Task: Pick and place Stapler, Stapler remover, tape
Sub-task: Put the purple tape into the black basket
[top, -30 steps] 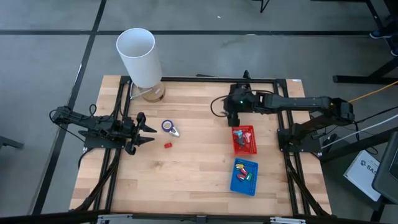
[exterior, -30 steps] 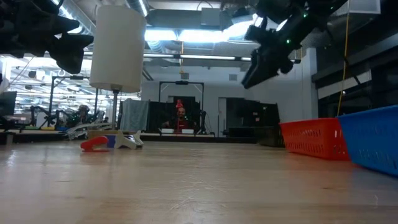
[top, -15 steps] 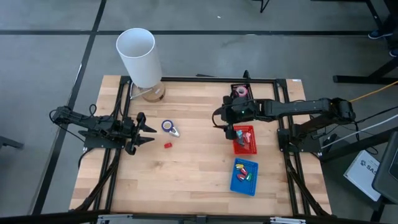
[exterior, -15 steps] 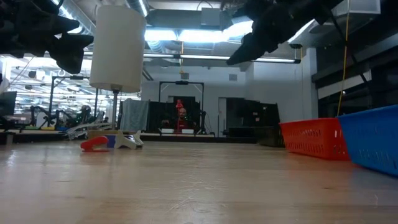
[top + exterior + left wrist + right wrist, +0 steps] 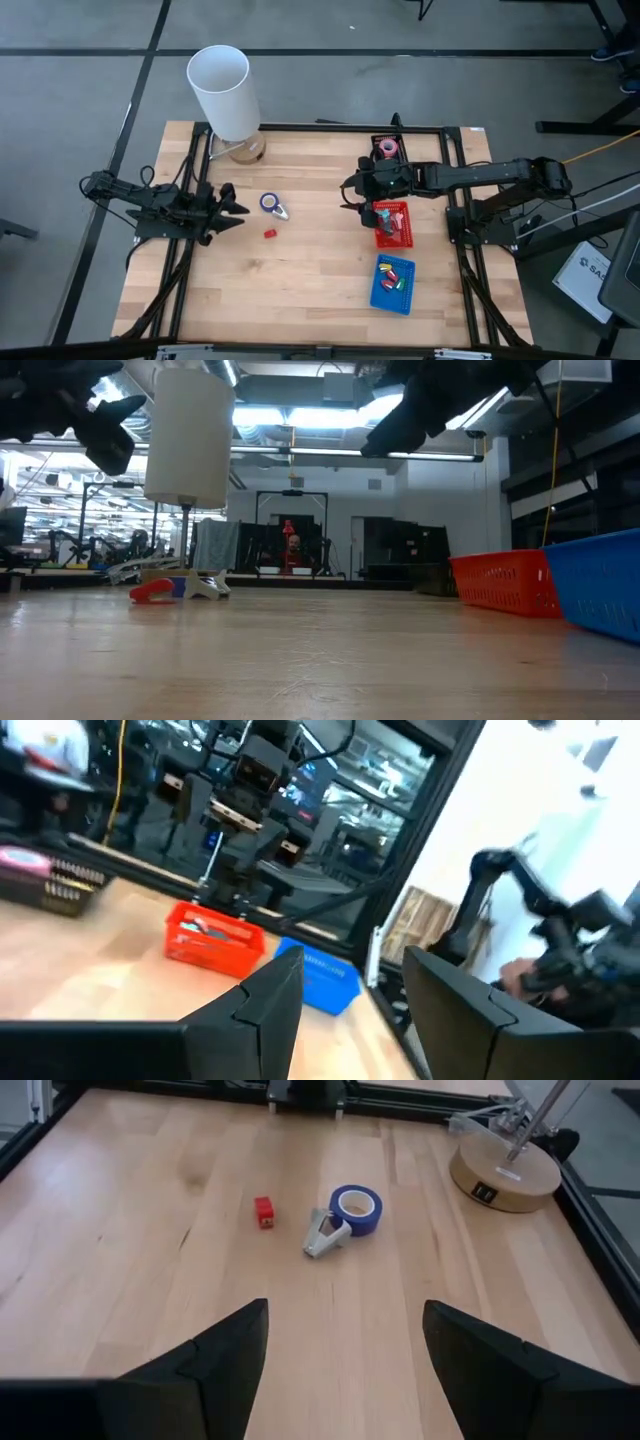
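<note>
Since a second ago the right gripper (image 5: 352, 192) has swung from above the small black tray toward the front and slightly left and now hangs just off the red basket's left rim, its fingers spread wide with nothing between them. Meanwhile the left gripper (image 5: 240, 210) has tilted a little but stays at the left edge, its fingers parted and empty.

Most of the wooden top is bare: the front half left of the blue basket and the wide strip between the two grippers lie open. A dark metal frame runs along the far and side edges.

At the far left corner stands a tall white cylinder (image 5: 224, 92) on a round wooden base (image 5: 241, 150).

On the right side sit three containers. The blue basket (image 5: 393, 284), nearest the front, holds small coloured pieces, yellow, red and green among them. Just beyond it, the red basket (image 5: 393, 224) holds small items in red, blue and white that are too small to name. A small black tray (image 5: 386, 147) at the far edge holds the pink tape (image 5: 387, 148).

Left of centre, the blue tape (image 5: 356, 1209) lies flat, touching the grey staple remover (image 5: 323, 1236). A small red piece (image 5: 264, 1211) lies near them, apart from both.
</note>
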Controlling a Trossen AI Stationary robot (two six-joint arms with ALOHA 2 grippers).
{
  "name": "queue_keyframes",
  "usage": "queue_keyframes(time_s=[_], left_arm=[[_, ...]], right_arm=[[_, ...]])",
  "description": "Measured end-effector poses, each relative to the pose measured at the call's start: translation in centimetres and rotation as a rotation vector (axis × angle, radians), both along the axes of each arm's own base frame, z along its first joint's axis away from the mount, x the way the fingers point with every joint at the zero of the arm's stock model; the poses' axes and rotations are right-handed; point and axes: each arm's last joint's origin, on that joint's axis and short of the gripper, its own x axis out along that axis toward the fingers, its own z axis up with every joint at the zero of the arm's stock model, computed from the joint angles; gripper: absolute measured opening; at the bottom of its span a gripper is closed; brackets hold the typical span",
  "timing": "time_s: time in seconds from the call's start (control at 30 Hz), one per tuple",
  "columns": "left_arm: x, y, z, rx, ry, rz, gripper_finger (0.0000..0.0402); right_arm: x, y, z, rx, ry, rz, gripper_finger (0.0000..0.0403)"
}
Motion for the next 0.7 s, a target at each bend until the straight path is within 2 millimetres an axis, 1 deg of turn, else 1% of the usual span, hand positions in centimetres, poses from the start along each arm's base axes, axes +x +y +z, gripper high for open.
queue_keyframes(time_s=[0.07,0.17,0.23,0.33,0.47,0.53,0.6,0.7], left_arm=[[0.0,0.1,-0.1,-0.024,0.014,0.048,0.0169],[0.1,0.5,-0.6,0.008,0.067,0.176,0.0169],[0.2,0.6,-0.8,0.018,0.092,0.213,0.0169],[0.4,0.5,-0.8,0.029,0.115,0.218,0.0169],[1.0,0.4,-0.5,0.115,0.186,0.247,0.0168],[1.5,0.3,-0.2,0.188,0.238,0.262,0.0168],[2.2,0.1,0.2,0.271,0.301,0.258,0.0168],[3.3,-0.2,0.4,0.38,0.444,0.245,0.0168]], right_arm=[[0.0,0.0,0.0,0.0,-0.004,0.0,0.0268],[0.0,0.0,0.1,0.0,-0.008,-0.001,0.0268],[0.1,0.0,0.1,-0.001,-0.015,0.0,0.0268],[0.1,0.0,0.1,0.002,-0.016,-0.002,0.0268],[0.1,0.0,0.1,0.002,-0.016,-0.002,0.0268],[0.1,0.0,0.1,0.002,-0.016,-0.002,0.0268],[0.1,0.0,0.1,0.002,-0.016,-0.002,0.0268],[0.1,0.0,0.1,0.001,-0.016,-0.002,0.0268]])
